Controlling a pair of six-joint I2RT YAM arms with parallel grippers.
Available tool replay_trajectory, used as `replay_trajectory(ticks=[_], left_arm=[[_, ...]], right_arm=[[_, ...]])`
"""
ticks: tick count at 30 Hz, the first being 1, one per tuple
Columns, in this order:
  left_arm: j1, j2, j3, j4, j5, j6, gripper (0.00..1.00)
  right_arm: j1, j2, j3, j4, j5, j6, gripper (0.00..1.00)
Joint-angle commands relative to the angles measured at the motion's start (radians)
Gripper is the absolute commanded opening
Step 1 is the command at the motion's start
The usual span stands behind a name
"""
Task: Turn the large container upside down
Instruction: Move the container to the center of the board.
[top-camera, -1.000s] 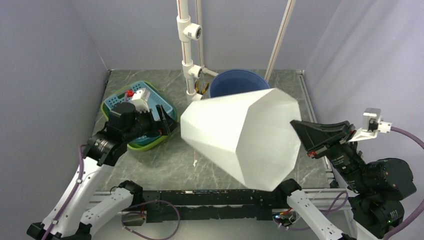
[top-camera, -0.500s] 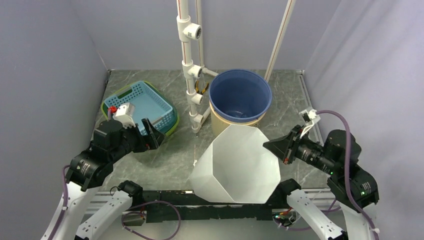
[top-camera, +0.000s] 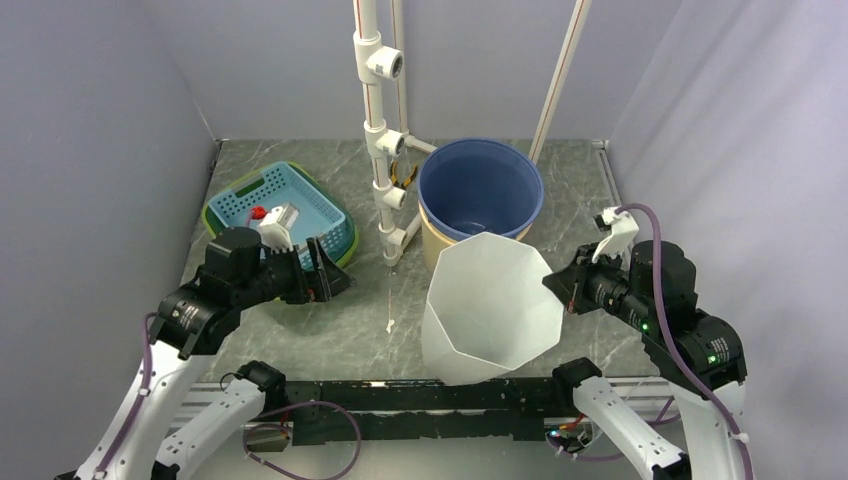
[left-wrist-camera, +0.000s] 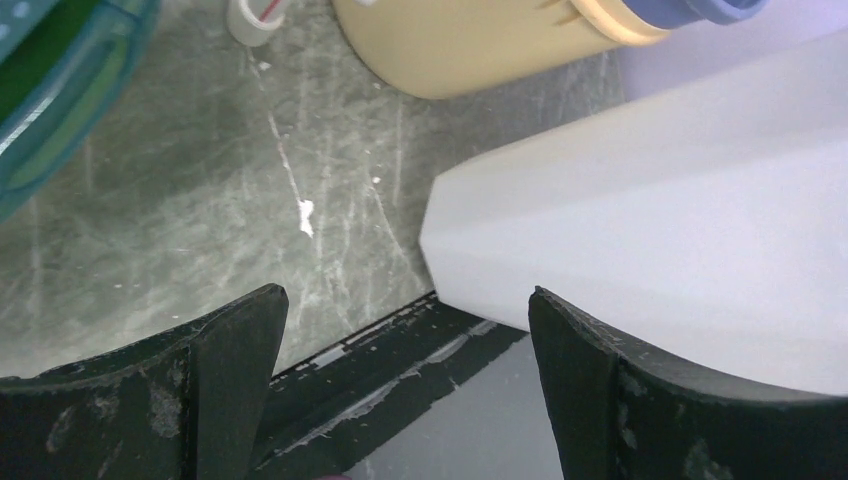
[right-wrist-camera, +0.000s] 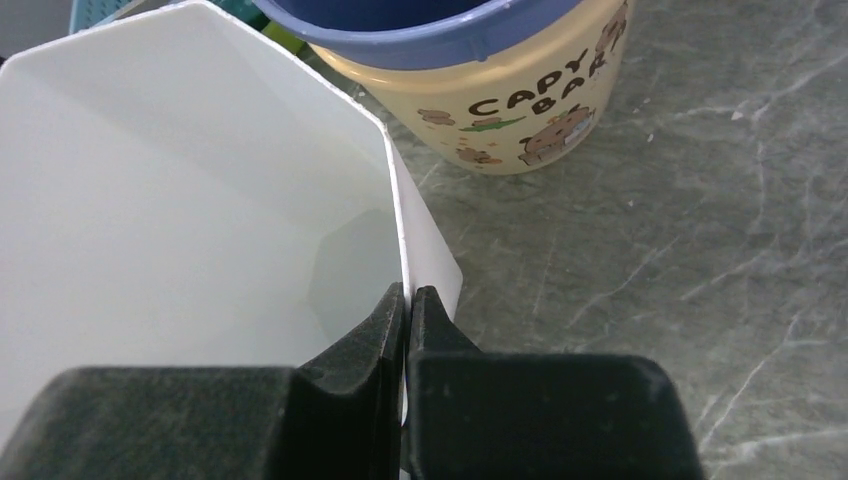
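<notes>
Now the white bin, sideways in the air a second ago, hangs mouth-up over the table's 6 o'clock edge, right fingers pinching its rim, left fingers apart and empty, so the flip looks nearly done.

A robotics lab cell: marbled tabletop inside plain lilac walls, white pipe mast at the back.

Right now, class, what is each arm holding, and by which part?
The right fingers pinch the large white faceted plastic container by its rim; the left fingers are open, holding nothing.
</notes>
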Motion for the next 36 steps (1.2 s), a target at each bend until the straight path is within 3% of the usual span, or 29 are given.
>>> replay_trajectory(ticks=[1,5,16,20,25,29,33,36], left_arm=[[-0.004,0.025,0.070,0.069,0.133,-0.019,0.96],[-0.004,0.093,0.120,0.069,0.212,-0.014,0.96],[-0.058,0.260,0.259,0.043,0.181,0.035,0.96],[-0.214,0.324,0.322,0.050,0.055,0.033,0.96],[-0.485,0.431,0.423,-0.008,-0.207,0.028,0.96],[-0.619,0.482,0.451,-0.032,-0.316,0.008,0.96],[-0.699,0.550,0.498,-0.163,-0.474,-0.021,0.75],[-0.718,0.518,0.475,-0.166,-0.533,-0.048,0.64]], right_arm=[[-0.002,0.035,0.017,0.027,0.021,0.029,0.00],[-0.002,0.056,0.035,0.015,0.056,0.036,0.00],[0.010,0.116,-0.002,0.040,0.081,0.088,0.00],[0.069,0.150,-0.029,0.055,0.154,0.118,0.00],[0.229,0.192,-0.037,0.045,0.320,0.186,0.00],[0.341,0.229,-0.005,0.028,0.451,0.244,0.00],[0.412,0.268,0.026,0.012,0.526,0.277,0.00],[0.449,0.284,0.048,-0.017,0.569,0.304,0.00]])
